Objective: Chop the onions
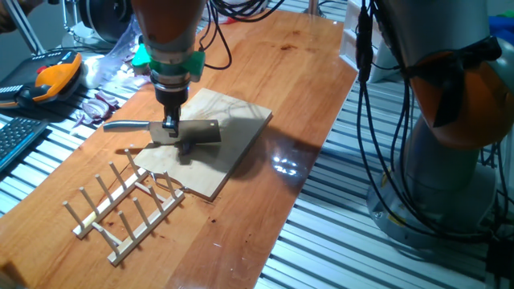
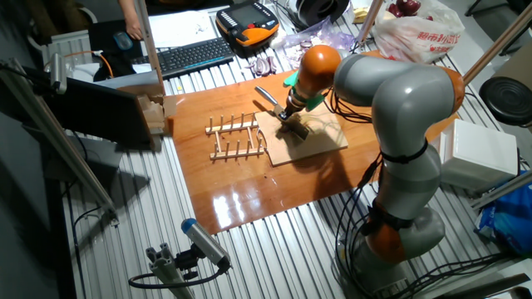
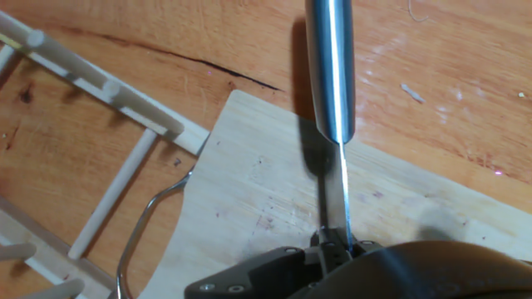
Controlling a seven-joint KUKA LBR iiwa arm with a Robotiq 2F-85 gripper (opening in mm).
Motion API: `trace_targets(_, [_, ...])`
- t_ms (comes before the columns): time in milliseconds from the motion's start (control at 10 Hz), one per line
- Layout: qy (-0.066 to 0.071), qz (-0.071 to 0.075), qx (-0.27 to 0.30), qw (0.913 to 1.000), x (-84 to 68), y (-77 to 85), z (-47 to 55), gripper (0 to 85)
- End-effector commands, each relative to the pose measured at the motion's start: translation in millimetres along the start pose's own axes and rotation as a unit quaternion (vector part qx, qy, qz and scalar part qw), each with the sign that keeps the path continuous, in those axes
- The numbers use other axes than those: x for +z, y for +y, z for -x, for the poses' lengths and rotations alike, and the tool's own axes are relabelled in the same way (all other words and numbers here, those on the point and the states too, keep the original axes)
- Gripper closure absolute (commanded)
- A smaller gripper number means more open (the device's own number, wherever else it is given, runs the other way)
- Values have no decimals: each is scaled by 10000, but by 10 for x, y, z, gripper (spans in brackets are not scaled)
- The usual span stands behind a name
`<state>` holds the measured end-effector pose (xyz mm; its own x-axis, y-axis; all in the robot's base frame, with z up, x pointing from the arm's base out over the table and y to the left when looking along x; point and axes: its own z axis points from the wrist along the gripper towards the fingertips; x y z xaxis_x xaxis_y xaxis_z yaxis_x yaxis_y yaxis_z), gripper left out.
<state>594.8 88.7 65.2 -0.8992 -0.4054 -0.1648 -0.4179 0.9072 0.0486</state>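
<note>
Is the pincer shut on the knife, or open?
Shut on the knife. The pincer grips its blade edge-down between the fingers, steel handle sticking out sideways over the board.

1. Light comes from above, bright and even in both fixed views.
2. Glare sits on the glossy table (image 1: 285, 164), in white patches beside the board (image 1: 210, 144).
3. The arm casts a soft shadow on the board.
4. In the hand view the knife handle (image 3: 330, 66) shines with a bright streak; the gripper (image 3: 332, 249) below is dark and blurred, perhaps too close to focus.
</note>
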Motion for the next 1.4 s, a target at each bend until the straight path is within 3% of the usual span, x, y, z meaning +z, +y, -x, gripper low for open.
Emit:
trace_targets(0, [47, 23, 1, 10000, 26, 14, -3, 850])
trace_targets(200, [109, 126, 32, 9999, -66, 4, 11, 850])
trace_targets(300, [176, 182, 41, 9997, -192, -7, 33, 850])
trace_targets(500, [238, 177, 37, 9996, -326, -14, 59, 850])
trace_targets(900, [201, 111, -28, 9997, -252, -52, 47, 850])
trace_targets(1300, [79, 80, -56, 9999, -153, -56, -34, 850])
